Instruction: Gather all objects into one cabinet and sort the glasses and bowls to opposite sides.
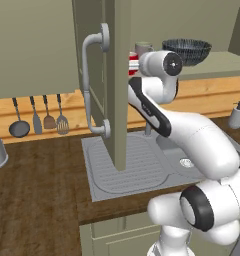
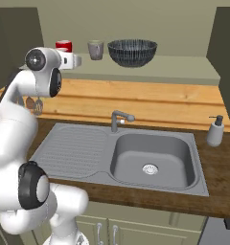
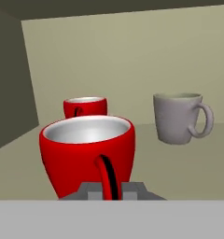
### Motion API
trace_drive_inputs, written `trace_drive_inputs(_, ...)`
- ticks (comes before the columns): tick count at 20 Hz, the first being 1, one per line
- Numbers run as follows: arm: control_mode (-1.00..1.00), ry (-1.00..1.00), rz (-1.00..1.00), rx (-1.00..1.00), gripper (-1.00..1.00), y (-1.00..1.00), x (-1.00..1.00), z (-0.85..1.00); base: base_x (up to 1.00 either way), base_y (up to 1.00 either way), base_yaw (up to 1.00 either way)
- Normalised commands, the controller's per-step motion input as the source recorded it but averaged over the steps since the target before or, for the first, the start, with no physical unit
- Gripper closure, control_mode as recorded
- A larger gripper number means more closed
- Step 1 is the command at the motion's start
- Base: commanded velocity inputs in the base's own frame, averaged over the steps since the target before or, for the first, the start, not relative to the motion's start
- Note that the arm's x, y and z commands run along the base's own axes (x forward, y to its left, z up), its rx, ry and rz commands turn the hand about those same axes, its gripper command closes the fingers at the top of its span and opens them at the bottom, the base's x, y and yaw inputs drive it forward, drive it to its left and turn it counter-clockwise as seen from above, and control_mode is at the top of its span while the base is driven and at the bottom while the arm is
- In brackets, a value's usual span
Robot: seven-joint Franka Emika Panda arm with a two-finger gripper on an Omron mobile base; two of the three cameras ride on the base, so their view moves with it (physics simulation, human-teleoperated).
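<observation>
White arm reaches up to cabinet shelf [image 2: 184, 72]; gripper [image 3: 111, 191] clenched on near red mug's [image 3: 86, 154] handle. Second red mug [image 3: 85, 107] behind, partly hidden. Grey mug [image 3: 179, 117], bowl [image 2: 132, 51] alongside.

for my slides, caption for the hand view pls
Gripper shut on near red mug's handle, beside far red mug and grey mug.
</observation>
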Motion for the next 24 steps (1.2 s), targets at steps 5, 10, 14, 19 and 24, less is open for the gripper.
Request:
trace_drive_inputs(5, -1.00, -0.03, -0.02, -0.07, 1.00, 0.05, 0.28, -0.05, 0.00, 0.00, 0.00)
trace_drive_inputs(10, -1.00, 0.00, -0.03, -0.01, 1.00, 0.00, 0.40, -0.08, 0.00, 0.00, 0.00)
trace_drive_inputs(14, -1.00, 0.00, -0.07, 0.00, 1.00, 0.00, 0.39, -0.03, 0.00, 0.00, 0.00)
trace_drive_inputs(19, -1.00, 0.00, -0.15, 0.00, 1.00, 0.06, 0.27, 0.00, 0.00, 0.00, 0.00)
trace_drive_inputs(24, -1.00, 0.02, -0.06, 0.00, 1.00, 0.16, 0.45, -0.09, 0.00, 0.00, 0.00)
